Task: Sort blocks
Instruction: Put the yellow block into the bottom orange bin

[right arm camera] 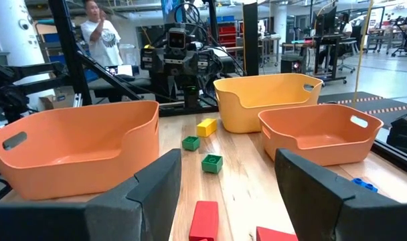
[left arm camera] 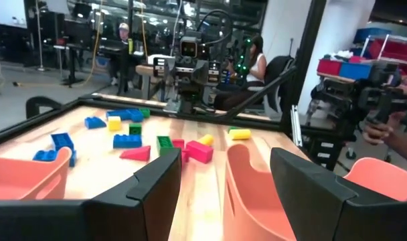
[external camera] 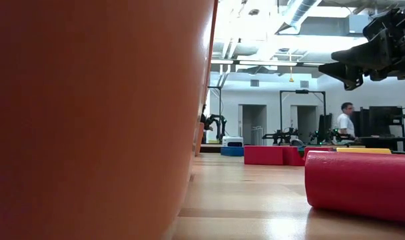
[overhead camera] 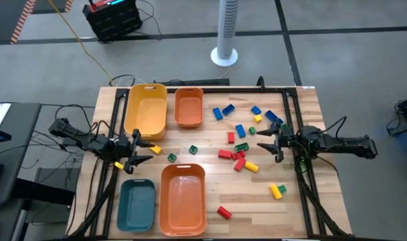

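My left gripper [overhead camera: 144, 152] open, empty; right gripper [overhead camera: 265, 144] open, empty. Wood-plank worktop [overhead camera: 294, 207]. Blocks [overhead camera: 240, 148] scattered between grippers, nearer right. Grey floor [overhead camera: 337, 53], white fan pole [overhead camera: 226, 33] beyond.

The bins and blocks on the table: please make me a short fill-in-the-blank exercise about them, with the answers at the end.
1. The table holds ____ bins in all.
2. The bin beside the large orange bin, nearest the left gripper, is ____ in colour.
3. All the bins are ____ inside: no blocks lie in them.
4. Both the left gripper and the right gripper have their fingers ____, holding nothing.

Answers: four; teal; empty; open
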